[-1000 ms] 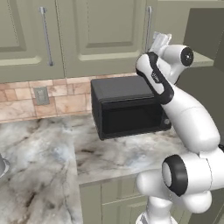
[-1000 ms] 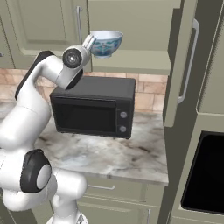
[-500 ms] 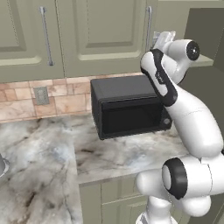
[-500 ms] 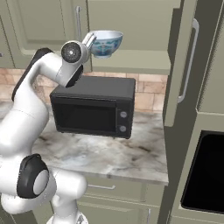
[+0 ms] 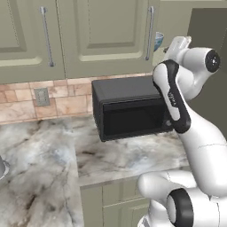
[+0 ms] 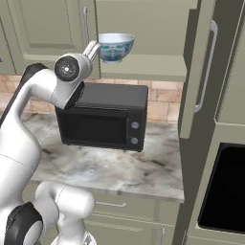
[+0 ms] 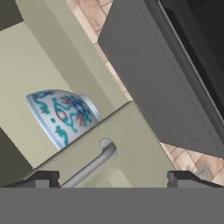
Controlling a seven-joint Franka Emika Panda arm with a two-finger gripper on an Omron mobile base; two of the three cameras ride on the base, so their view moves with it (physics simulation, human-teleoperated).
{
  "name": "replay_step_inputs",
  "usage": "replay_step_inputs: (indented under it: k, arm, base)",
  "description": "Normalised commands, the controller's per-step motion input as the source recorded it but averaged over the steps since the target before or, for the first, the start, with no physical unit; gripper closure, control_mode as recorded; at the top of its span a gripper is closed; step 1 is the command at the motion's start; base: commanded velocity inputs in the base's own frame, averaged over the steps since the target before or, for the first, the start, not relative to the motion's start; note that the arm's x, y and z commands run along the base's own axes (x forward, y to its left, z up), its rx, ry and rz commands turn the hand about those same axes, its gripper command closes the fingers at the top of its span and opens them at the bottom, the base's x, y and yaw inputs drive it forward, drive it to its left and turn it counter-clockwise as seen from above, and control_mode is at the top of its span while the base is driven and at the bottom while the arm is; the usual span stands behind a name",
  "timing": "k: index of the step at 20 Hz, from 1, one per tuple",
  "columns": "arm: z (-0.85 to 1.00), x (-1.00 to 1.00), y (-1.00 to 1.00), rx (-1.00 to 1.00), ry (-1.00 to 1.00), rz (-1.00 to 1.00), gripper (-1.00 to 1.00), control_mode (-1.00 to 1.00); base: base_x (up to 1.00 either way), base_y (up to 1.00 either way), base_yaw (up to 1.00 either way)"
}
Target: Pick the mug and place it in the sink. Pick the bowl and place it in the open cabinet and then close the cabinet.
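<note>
1 bowl (image 6: 115, 46) on cabinet (image 6: 158, 67) shelf | pincer (image 7: 113, 177) spread, apparently clear | left base: rim peeks

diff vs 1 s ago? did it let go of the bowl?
Yes. The gripper has opened and drawn back from the bowl, which now sits free on the cabinet shelf. Bowl, microwave and the open cabinet door stayed put.

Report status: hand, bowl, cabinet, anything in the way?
Hand open, off the bowl. Bowl upright on cabinet shelf. Cabinet door open, nothing blocking it.
</note>
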Motion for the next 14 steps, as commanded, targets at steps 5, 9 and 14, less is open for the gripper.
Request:
replay_step_inputs:
  k: [5,9,14]
  arm:
    - [0.00,-0.54,-0.01,0.00,0.01,-0.05,-1.00,-1.00]
    - [0.06,-0.59,0.00,0.00,0.05,-0.05,-1.00,-1.00]
    - [0.09,-0.55,-0.13,0.00,0.06,-0.03,-1.00,-1.00]
  base:
    - [0.00,0.00,0.00]
    - [0.00,0.00,0.00]
    - [0.00,0.00,0.00]
